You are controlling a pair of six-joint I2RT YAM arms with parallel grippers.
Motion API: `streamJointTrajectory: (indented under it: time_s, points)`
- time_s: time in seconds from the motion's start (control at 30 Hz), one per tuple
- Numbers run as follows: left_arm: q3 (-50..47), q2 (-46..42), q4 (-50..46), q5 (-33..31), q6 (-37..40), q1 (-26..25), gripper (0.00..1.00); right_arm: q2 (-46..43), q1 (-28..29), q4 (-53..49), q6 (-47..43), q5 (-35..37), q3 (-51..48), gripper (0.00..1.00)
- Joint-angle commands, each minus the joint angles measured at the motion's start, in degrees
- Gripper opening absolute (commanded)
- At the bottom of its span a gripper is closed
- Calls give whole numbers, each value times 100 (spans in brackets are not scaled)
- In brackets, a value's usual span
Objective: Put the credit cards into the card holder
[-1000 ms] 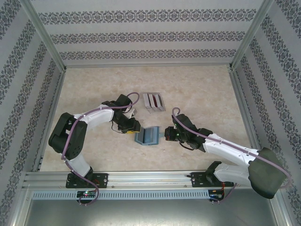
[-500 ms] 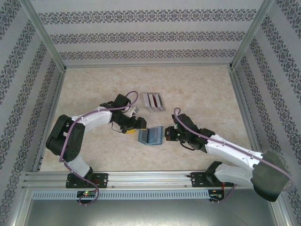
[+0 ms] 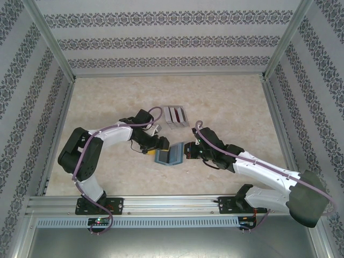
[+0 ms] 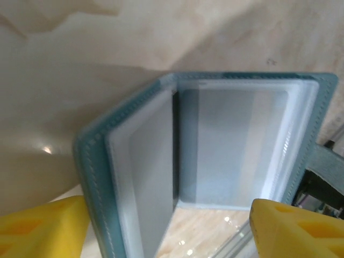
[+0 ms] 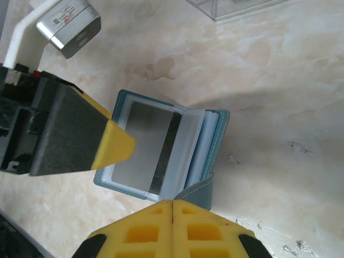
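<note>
Teal and spread open, the holder (image 3: 170,156) lies on the pale marbled desk (image 3: 231,102) between the two arms. The right gripper (image 5: 172,228) has its yellow fingers pressed together on the near edge of the holder's cover, which curls up off the desk there. The left gripper (image 3: 160,144) stands wide, a yellow fingertip (image 4: 43,226) at each lower corner of its wrist view and the open holder between them (whether either pad touches it cannot be told). One grey card (image 5: 142,153) with a dark stripe sits under a clear sleeve on the holder's left page. More cards (image 3: 176,115), striped dark red, rest in a clear tray (image 5: 236,6) just beyond the holder.
</note>
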Motion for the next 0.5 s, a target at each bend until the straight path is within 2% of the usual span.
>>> streamJointTrajectory:
  time_s: [0.0, 0.17, 0.47]
  points:
    - [163, 211, -276, -279, 157, -36, 82, -125, 14, 93, -7, -81, 151, 0]
    - [217, 210, -118, -45, 79, -25, 92, -269, 6, 17, -16, -93, 266, 0]
    - [178, 230, 86, 280, 28, 30, 98, -56, -47, 90, -6, -260, 274, 0]
